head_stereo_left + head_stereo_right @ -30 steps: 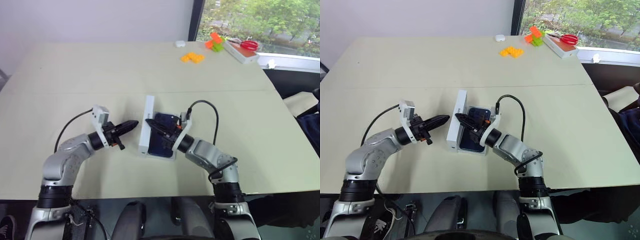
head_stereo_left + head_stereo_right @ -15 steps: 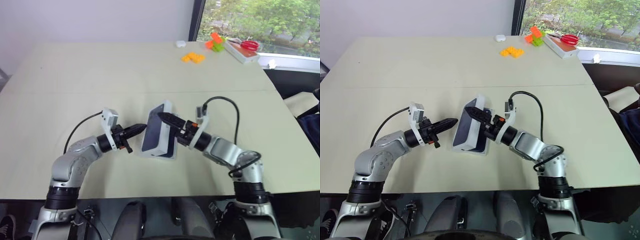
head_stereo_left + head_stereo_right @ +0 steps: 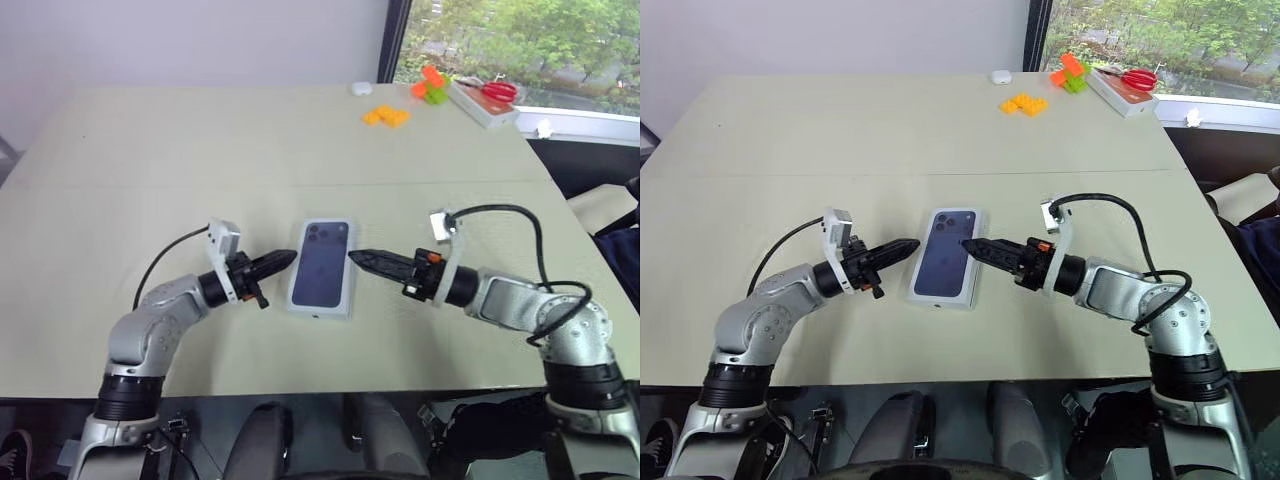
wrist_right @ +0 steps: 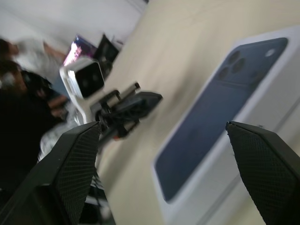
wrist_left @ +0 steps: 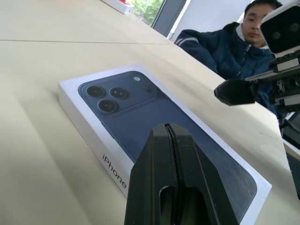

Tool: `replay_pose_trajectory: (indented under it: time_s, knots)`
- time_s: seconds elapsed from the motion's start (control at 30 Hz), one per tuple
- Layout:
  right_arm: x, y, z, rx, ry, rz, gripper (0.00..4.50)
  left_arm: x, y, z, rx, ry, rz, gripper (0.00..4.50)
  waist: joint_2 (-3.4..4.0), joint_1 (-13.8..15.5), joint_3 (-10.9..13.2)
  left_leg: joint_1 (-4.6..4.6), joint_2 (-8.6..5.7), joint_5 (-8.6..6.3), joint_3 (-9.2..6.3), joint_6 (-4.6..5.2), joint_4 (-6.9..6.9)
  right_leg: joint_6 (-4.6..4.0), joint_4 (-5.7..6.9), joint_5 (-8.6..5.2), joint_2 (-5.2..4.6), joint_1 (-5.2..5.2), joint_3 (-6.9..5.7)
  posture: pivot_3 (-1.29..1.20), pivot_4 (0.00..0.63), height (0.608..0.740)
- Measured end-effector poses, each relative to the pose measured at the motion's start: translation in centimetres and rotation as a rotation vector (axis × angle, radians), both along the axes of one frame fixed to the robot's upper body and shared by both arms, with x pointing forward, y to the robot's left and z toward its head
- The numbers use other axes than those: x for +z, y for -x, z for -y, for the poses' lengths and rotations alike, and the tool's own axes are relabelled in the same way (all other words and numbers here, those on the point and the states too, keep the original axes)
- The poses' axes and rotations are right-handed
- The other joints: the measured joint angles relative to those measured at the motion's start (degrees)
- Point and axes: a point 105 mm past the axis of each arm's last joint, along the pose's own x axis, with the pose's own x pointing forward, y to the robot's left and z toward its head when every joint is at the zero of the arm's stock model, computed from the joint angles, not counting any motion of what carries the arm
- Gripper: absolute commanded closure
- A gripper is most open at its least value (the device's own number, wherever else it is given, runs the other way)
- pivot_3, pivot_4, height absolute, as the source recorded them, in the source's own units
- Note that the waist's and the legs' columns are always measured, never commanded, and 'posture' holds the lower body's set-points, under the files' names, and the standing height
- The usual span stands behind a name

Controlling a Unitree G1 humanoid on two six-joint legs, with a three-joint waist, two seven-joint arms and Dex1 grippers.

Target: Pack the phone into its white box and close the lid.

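Observation:
The lid (image 3: 322, 266) lies flat on the table with its printed dark phone back and lenses facing up. It covers the white box, and only a white side wall (image 5: 89, 136) shows. The phone is hidden. My left gripper (image 3: 286, 259) is shut, its tips (image 5: 169, 127) close to the lid's left edge and just above it. My right gripper (image 3: 358, 257) stands open at the lid's right edge with nothing between its fingers (image 4: 77, 159). One of its fingertips (image 5: 233, 91) hangs over the table past the lid.
At the far right of the table sit orange blocks (image 3: 385, 115), green and orange blocks (image 3: 430, 86), a flat box with red scissors (image 3: 485, 98) and a small white object (image 3: 359, 88). A person in a dark jacket (image 5: 229, 47) sits beyond the table's right side.
The lid went from standing on edge, through a tilt, to lying flat over the box. My right gripper opened and drew off to the right. The left gripper stayed shut beside it.

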Motion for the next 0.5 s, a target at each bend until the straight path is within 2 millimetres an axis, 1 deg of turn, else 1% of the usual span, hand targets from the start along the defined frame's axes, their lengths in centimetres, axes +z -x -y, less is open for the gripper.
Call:
replay_pose_trajectory:
  time_s: [0.07,0.17,0.27,0.3,0.4,0.5]
  knots:
    - [-0.2,0.1,0.5,0.025,0.065,0.050,0.03,0.0,0.0,0.0,0.002,-0.001,0.001,4.50,-0.01,0.00,0.00,0.00,0.00,0.00,-0.01,0.00,0.00,0.02,0.01,-0.01,0.00,0.00,0.00,0.00,0.150,0.740]
    - [-0.9,0.0,-0.1,0.061,0.169,0.156,0.03,0.2,-0.1,-0.1,0.005,-0.007,0.003,4.50,-0.01,-0.14,0.00,0.03,0.02,0.00,-0.02,0.00,0.00,0.03,0.03,-0.01,0.04,0.00,-0.02,0.00,0.150,0.740]
    - [-1.6,-0.8,-0.3,0.047,0.248,0.251,0.84,0.3,-0.2,-1.0,0.023,-0.034,0.005,4.50,-0.01,-0.06,0.00,0.04,0.02,0.01,-0.03,-0.01,0.00,0.02,0.06,-0.01,0.04,0.00,-0.01,0.00,0.150,0.740]
    - [-1.9,-1.1,-0.3,0.040,0.283,0.287,1.40,0.4,-0.2,-1.4,0.032,-0.044,0.009,4.50,-0.01,-0.06,0.00,0.05,0.01,0.01,-0.02,-0.02,0.01,0.02,0.06,-0.01,0.04,0.01,-0.01,0.00,0.150,0.740]
    - [-2.4,-1.8,-0.1,0.036,0.402,0.412,2.89,0.8,-0.5,-2.6,0.071,-0.071,0.023,4.50,-0.01,-0.02,0.00,0.04,-0.02,0.01,-0.02,-0.02,0.01,0.02,0.04,-0.02,0.00,0.01,-0.01,0.00,0.150,0.740]
    - [-2.3,-2.8,0.1,0.028,0.500,0.538,4.49,0.4,-0.7,-3.3,0.102,-0.119,0.012,4.50,-0.01,0.01,0.00,0.03,-0.07,0.01,-0.01,-0.03,0.01,0.02,0.02,-0.01,-0.08,0.01,0.00,0.00,0.150,0.740]
